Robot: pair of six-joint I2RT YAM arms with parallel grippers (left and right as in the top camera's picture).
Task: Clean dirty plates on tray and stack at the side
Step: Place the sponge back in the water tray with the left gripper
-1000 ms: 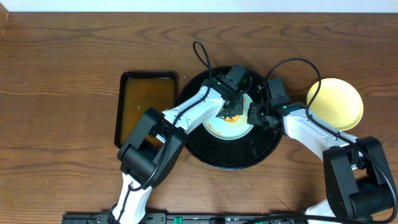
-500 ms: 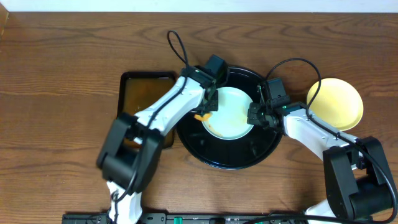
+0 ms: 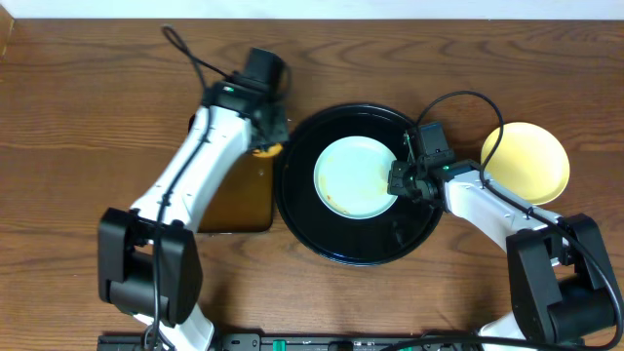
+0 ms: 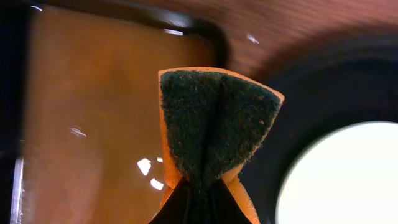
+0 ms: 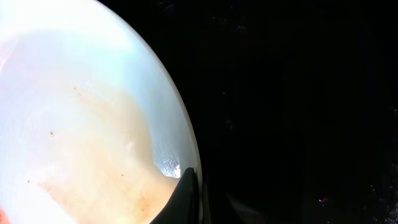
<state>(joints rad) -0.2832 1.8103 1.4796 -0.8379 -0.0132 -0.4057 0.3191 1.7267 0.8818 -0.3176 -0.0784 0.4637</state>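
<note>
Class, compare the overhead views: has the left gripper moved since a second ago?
Yes. The left gripper, holding the sponge, went left off the plate to the brown tray.

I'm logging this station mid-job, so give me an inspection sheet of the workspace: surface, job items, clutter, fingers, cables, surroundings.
Surface: brown wood-grain table, no spills seen.
Job's things: mint-green plate with a tan smear lies in the round black tray; yellow plate sits on the table to its right; rectangular brown tray left of the black tray.
Clutter: none seen.
Grippers: left fingers pinch an orange sponge over the brown tray's corner; right fingers grip the mint-green plate's right rim.
Cables: a black cable loop on each arm.
Surroundings: pale strip beyond the far edge.
</note>
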